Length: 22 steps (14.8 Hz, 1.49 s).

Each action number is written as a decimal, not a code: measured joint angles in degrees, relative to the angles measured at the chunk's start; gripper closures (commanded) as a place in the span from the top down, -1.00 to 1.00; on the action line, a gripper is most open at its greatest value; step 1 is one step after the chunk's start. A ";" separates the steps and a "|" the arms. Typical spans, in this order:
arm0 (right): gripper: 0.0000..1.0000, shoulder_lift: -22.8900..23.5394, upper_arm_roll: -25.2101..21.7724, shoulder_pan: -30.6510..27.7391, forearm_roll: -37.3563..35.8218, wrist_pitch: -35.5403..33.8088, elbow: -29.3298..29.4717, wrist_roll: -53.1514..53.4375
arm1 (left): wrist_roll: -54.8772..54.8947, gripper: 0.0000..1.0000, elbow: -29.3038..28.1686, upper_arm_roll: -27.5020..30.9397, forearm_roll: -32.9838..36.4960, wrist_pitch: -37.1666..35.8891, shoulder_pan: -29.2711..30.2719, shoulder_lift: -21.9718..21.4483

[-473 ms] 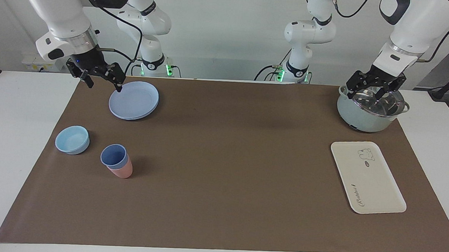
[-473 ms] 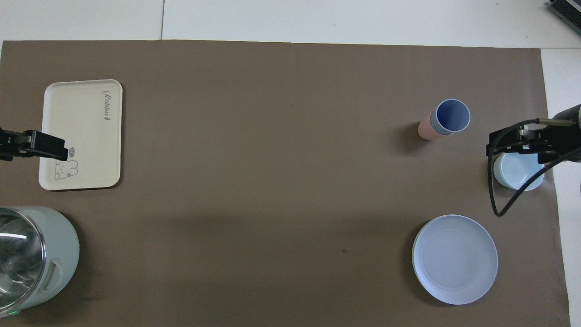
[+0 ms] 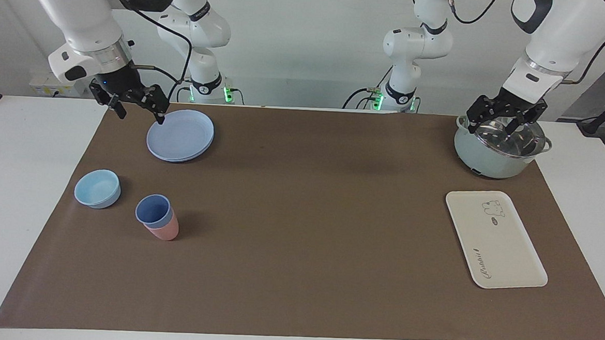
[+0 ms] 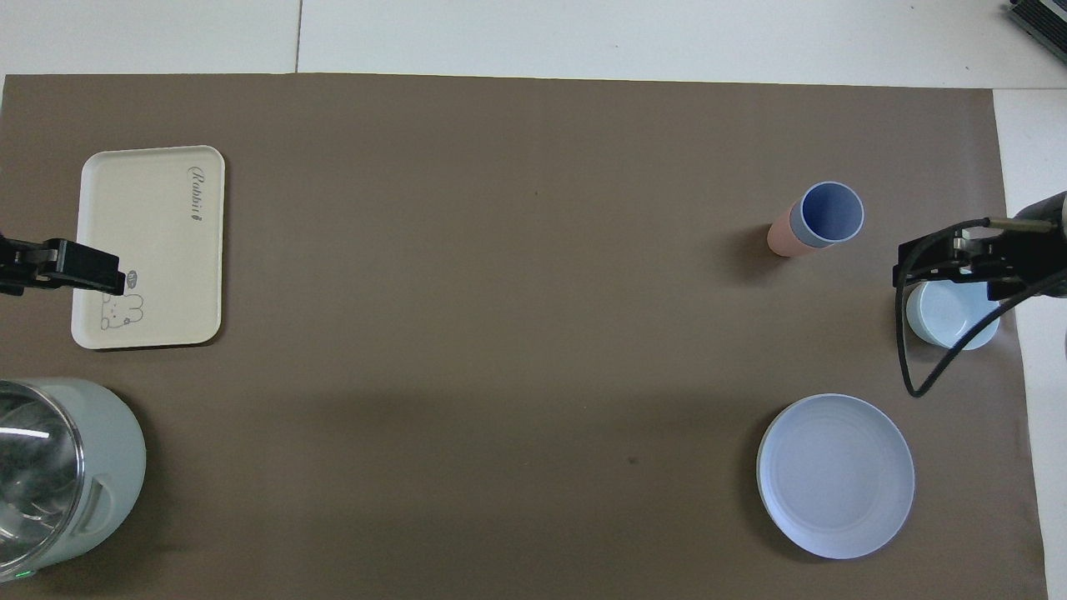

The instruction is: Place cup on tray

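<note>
The periwinkle-blue cup stands nested inside a salmon-pink tumbler at the right arm's end of the table; it also shows in the overhead view. The cream-white tray lies flat and bare at the left arm's end, and shows in the overhead view. My right gripper hangs open and empty in the air high over the table. My left gripper hangs open and empty high over the table.
A round blue plate lies nearer to the robots than the cup. A low light-blue bowl sits beside the cup. A pale green pot with a glass lid stands nearer to the robots than the tray. A brown mat covers the table.
</note>
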 measured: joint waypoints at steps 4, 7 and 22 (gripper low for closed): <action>0.78 0.01 -0.54 -0.50 0.02 0.92 -0.06 0.14 | 0.00 1.00 0.00 0.00 0.00 0.00 0.00 0.00; 0.78 0.79 -0.82 -1.88 0.49 4.33 0.15 6.51 | 0.00 1.00 0.00 0.00 0.00 0.00 0.00 0.00; 0.80 33.86 -1.23 -9.37 9.76 17.87 20.28 41.44 | 0.00 1.00 0.00 0.00 0.00 0.00 0.00 0.00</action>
